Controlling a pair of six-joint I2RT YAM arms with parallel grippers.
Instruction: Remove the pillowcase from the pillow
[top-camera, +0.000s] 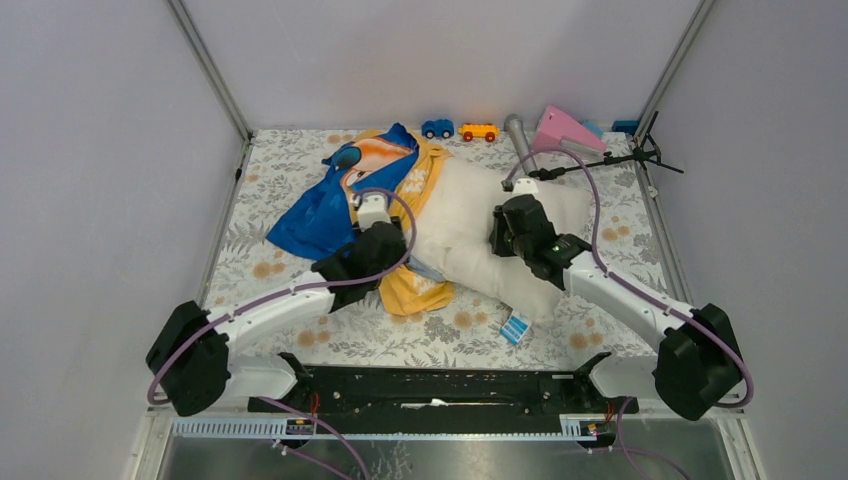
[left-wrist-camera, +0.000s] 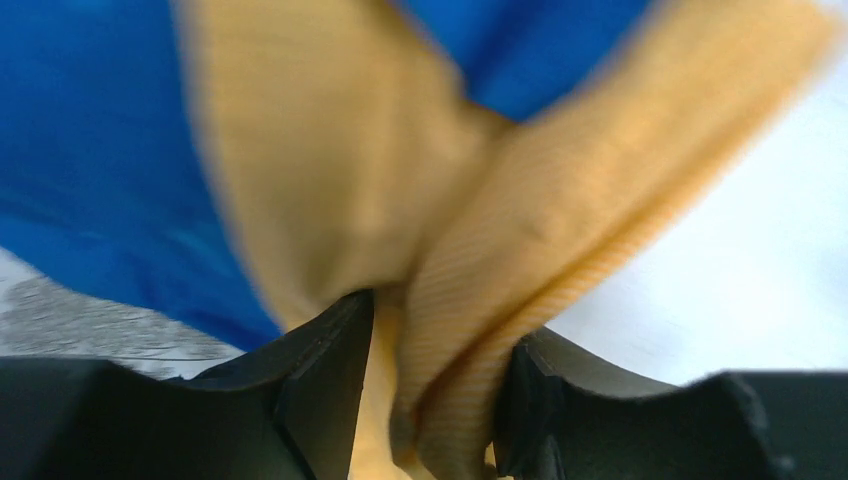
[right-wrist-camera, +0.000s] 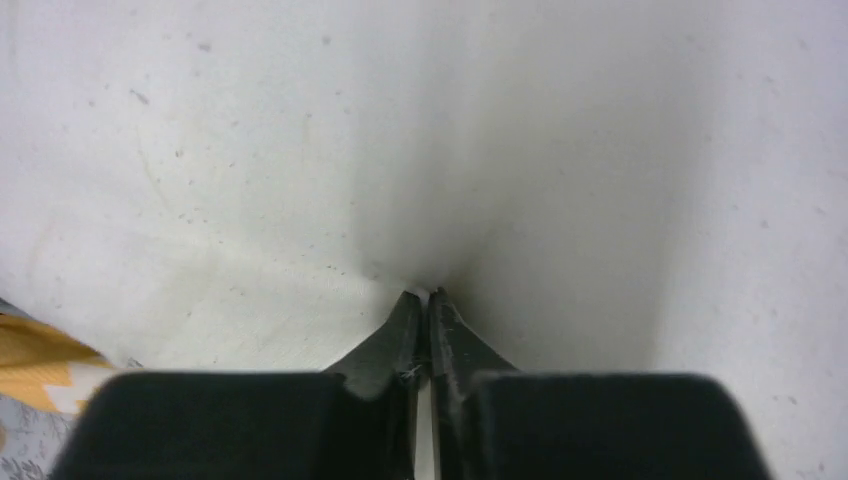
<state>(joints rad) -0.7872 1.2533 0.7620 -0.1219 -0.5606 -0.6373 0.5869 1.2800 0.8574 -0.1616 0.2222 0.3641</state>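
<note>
Nearest, the left tool (left-wrist-camera: 437, 345) is closing on a thick yellow fold of the pillowcase (top-camera: 322, 215), and the right tool (right-wrist-camera: 430, 312) has its fingers pressed together on a pinch of the pillow (top-camera: 462, 232). Beyond them the pillow lies across the desk (top-camera: 470, 335) with its long axis roughly left to right. The pillowcase is bunched at its left end, mostly off, and spreads to the far left. So I judge the coming pull must go leftward along this axis, done by the left arm, which is nearer, while the right one anchors
</note>
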